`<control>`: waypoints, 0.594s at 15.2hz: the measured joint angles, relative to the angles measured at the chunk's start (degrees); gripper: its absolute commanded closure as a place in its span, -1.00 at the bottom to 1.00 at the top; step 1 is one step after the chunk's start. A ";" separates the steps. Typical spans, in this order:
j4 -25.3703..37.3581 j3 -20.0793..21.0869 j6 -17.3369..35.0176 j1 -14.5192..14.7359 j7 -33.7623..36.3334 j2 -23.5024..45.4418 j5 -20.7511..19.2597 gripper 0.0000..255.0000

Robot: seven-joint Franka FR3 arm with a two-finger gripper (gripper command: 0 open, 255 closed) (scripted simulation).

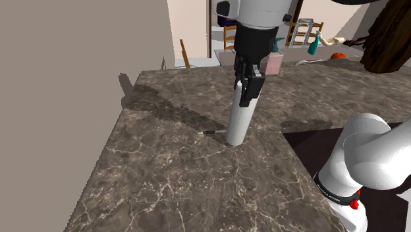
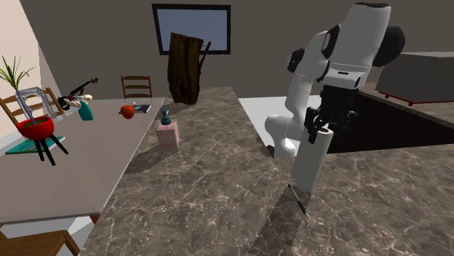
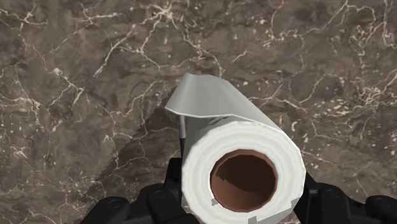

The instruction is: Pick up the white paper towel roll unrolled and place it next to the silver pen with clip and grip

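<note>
The white paper towel roll (image 1: 237, 122) stands upright, its lower end down at the dark marble counter (image 1: 178, 184). My black gripper (image 1: 249, 86) is shut on the roll's upper end. In the second exterior view the roll (image 2: 313, 160) hangs under the gripper (image 2: 324, 125). In the wrist view the roll (image 3: 238, 159) shows its brown core, clasped on both sides by the gripper (image 3: 245, 191), with a loose flap of sheet beyond it. The thin silver pen (image 1: 212, 132) lies on the counter right beside the roll's base (image 2: 298, 200) (image 3: 182, 130).
A pink soap dispenser with a dark teal pump top (image 1: 272, 62) (image 2: 169, 136) stands further along the counter. A grey wall (image 1: 59, 99) borders the counter on the shoulder view's left. A pale table (image 2: 80, 160) with a red bowl (image 2: 36, 128) adjoins it.
</note>
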 measured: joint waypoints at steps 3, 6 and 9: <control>-0.26 -0.02 0.17 0.02 -0.03 -0.10 0.02 1.00; -0.29 -0.02 0.19 0.02 -0.04 -0.13 0.02 -1.00; -0.30 -0.02 0.19 0.02 -0.04 -0.13 0.02 -1.00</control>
